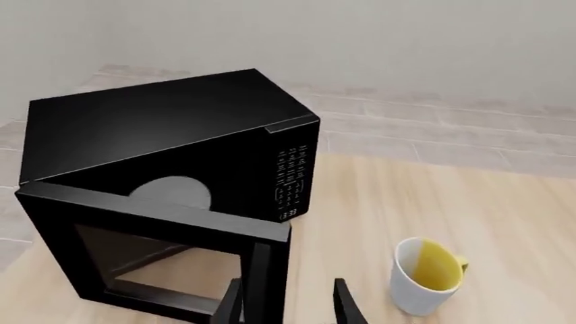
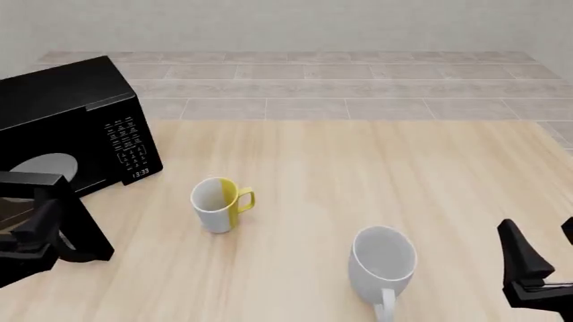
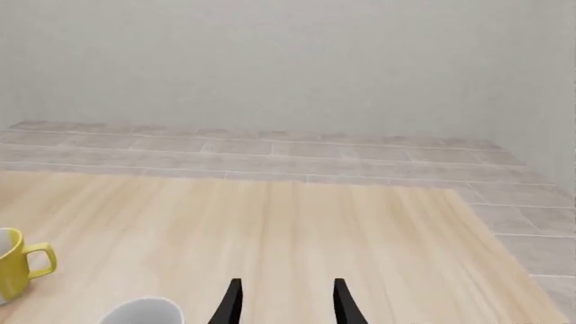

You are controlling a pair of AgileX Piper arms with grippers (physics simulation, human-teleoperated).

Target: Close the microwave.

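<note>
So the microwave [image 2: 67,124] sits at the far left of the table [image 2: 358,181], big glossy black box w/ the keypad facing the middle and its door [image 1: 158,260] swung out toward the arms' side, prob about halfway open. You can see the grey turntable inside thru the gap. Left gripper [image 1: 288,304] is right up at the door's free edge; in the wrist view its fingers [image 1: 231,304] are spread apart w/ nothing between them, and one looks like it's just beside or touching the door frame, can't tell which. Right gripper [image 3: 286,304] hangs over the table's right side, well apart from everything task-related, fingers also parted and empty. Handling-wise imo: the box itself looks heavy and stiff, shouldn't slide from a light shove, and the door is a rigid hinged panel, so no need to grab it at all. Just push flat on the outer face near the free edge, far from the hinge, for best leverage. Glass + gloss = slippery, so a pinch would prob skid anyway.
</note>
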